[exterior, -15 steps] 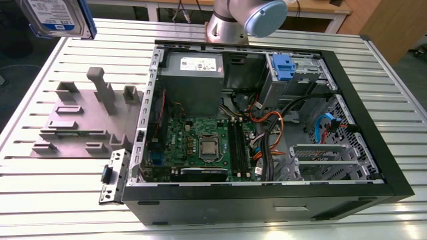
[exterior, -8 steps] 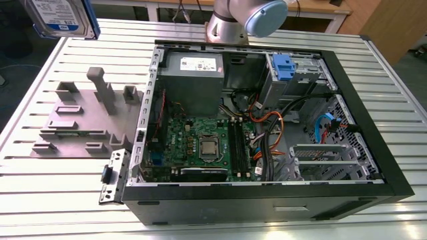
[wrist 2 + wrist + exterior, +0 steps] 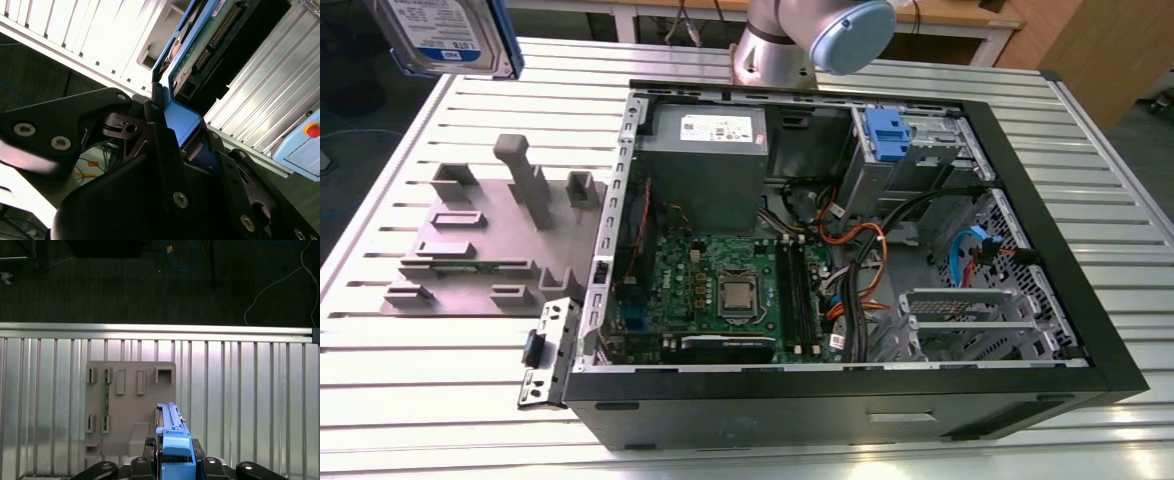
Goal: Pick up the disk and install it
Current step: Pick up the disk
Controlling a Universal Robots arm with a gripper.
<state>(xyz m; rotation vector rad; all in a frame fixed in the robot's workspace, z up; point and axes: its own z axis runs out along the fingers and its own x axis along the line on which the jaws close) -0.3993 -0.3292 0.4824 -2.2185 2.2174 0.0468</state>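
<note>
The one disk (image 3: 447,35) hangs in the air above the far corner of the slatted table (image 3: 1081,130), at the exterior view's left. It is above the single grey fixture plate (image 3: 480,240) and well apart from the one open computer case (image 3: 854,400). In both wrist views the end effector (image 3: 176,456) is clamped on the disk's blue end. Inside the case sit one blue caddy (image 3: 887,135) and one grey power-supply box (image 3: 707,165).

Smooth blue plastic tab on disk (image 3: 176,452)
</note>
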